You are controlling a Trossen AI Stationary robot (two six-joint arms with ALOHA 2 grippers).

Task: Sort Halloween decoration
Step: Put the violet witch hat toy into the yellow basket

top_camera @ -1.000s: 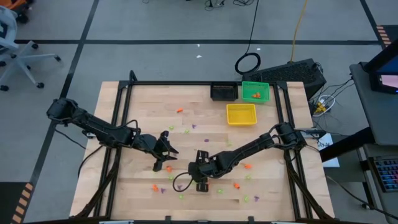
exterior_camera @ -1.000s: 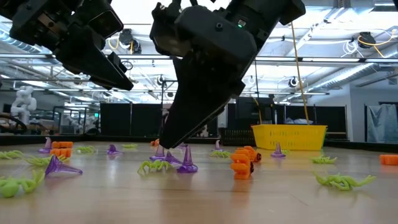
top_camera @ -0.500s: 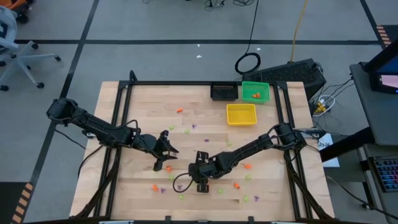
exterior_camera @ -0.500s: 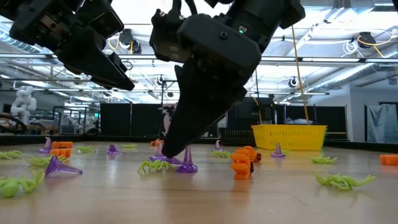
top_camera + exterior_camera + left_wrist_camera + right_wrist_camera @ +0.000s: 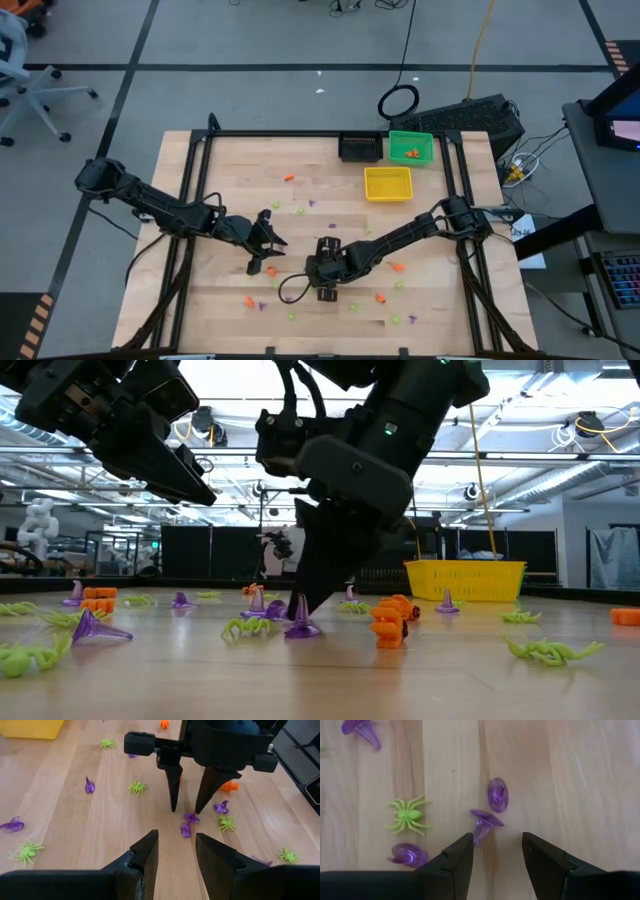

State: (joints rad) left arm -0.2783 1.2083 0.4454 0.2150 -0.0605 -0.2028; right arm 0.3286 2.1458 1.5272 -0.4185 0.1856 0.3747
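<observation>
The right gripper (image 5: 322, 291) hangs low over the tabletop's (image 5: 330, 195) front middle, fingers spread and empty, tips just above a purple witch hat (image 5: 484, 823) with another purple hat (image 5: 497, 794) and a light-green spider (image 5: 409, 815) beside it. The left gripper (image 5: 262, 262) hovers nearby toward the left edge, fingers parted, holding nothing. Other orange, purple and green trinkets lie scattered across the wood; the yellow bin (image 5: 388, 184) sits near the back right.

Bright overhead light, soft shadows, sharp
</observation>
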